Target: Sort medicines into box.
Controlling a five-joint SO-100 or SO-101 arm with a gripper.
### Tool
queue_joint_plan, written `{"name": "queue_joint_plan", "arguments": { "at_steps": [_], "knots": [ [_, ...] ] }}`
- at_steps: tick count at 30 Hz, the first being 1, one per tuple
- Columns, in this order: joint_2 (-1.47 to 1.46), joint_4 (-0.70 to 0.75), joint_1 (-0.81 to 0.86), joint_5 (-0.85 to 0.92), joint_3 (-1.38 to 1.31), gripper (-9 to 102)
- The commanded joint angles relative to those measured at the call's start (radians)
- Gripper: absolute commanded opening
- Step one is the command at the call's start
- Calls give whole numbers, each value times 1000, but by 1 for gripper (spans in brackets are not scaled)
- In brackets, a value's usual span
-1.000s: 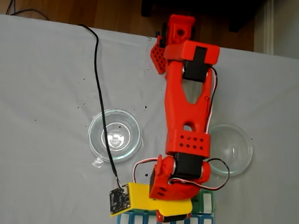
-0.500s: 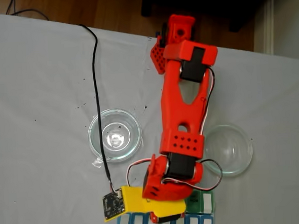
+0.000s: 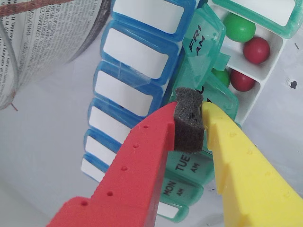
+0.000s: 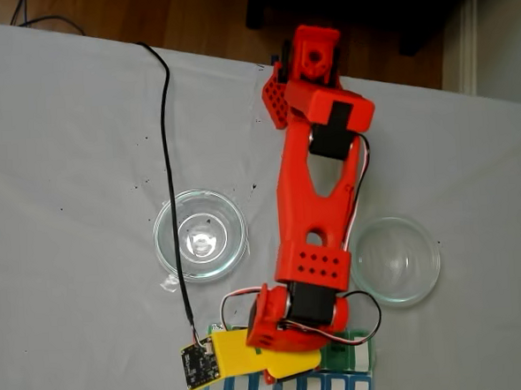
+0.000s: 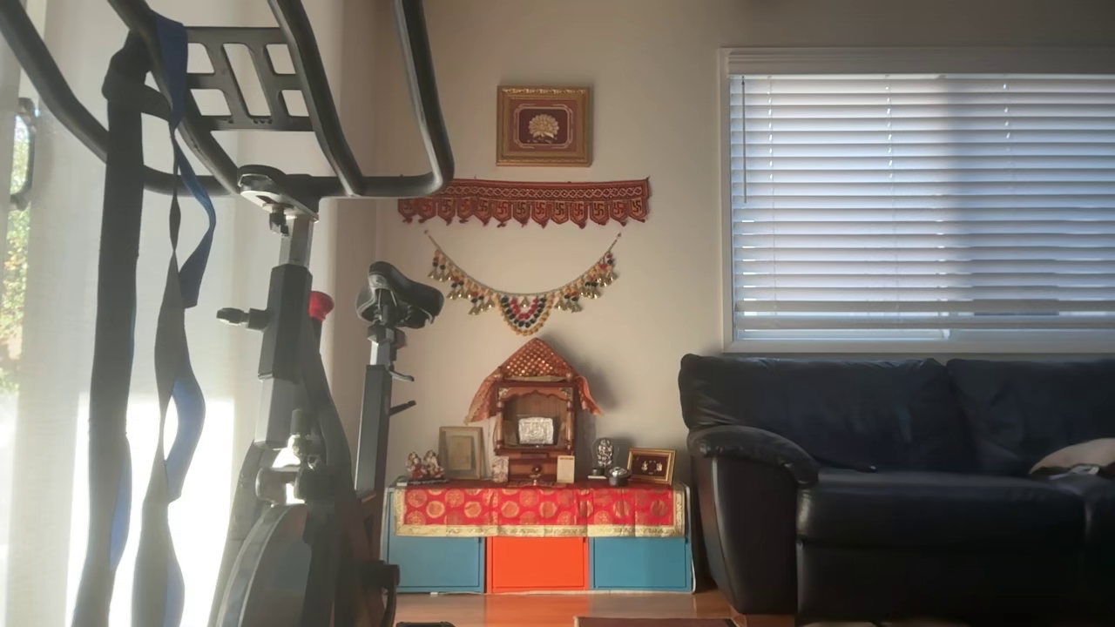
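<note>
Pills: two green pills (image 3: 239,27) and two red pills (image 3: 256,49) lie in the open white compartments at 1 o'clock in the wrist view; a second green one is half hidden under a raised lid.
Box: pill organizer (image 3: 142,75), a blue row beside a green-lidded row. FRI lid (image 3: 201,40) stands raised; TUE and MON lids at 6 o'clock lie flat. In the fixed view the box (image 4: 347,386) sits at the 6 o'clock edge, under the wrist.
Gripper: gripper (image 3: 189,111) has its red and yellow fingers drawn close, pinching a dark foam pad (image 3: 188,124) between the tips. No pill is visible in the grip.
Position: tips hover just above the green row, near the half-open lid next to FRI.
Step in hand: judged to be work at an open compartment, either release or lid closing; which one cannot be told.
Technique: keep the tips centred over one compartment; descend vertically; avoid sideways pushes that could tip a raised lid or shift the box.
Surroundings: two glass dishes (image 4: 199,234) at 9 and 3 o'clock of the arm (image 4: 318,200) appear empty; white tablecloth (image 4: 64,172) beneath.
</note>
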State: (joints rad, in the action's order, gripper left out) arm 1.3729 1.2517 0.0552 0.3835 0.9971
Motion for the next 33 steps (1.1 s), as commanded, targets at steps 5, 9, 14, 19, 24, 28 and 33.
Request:
{"name": "queue_joint_plan", "arguments": {
  "at_steps": [5, 9, 14, 19, 24, 28, 33],
  "knots": [
    [-54, 98, -2, 25, -181, 1],
    [-72, 135, -2, 31, -212, 1],
    [-83, 156, 2, 41, -221, 1],
    [-137, 158, 9, 40, -259, 1],
    [-207, 218, 26, 58, -348, 1],
    [-213, 222, 29, 84, -333, 1],
    [-201, 239, 34, 124, -298, 1]
  ]
}}
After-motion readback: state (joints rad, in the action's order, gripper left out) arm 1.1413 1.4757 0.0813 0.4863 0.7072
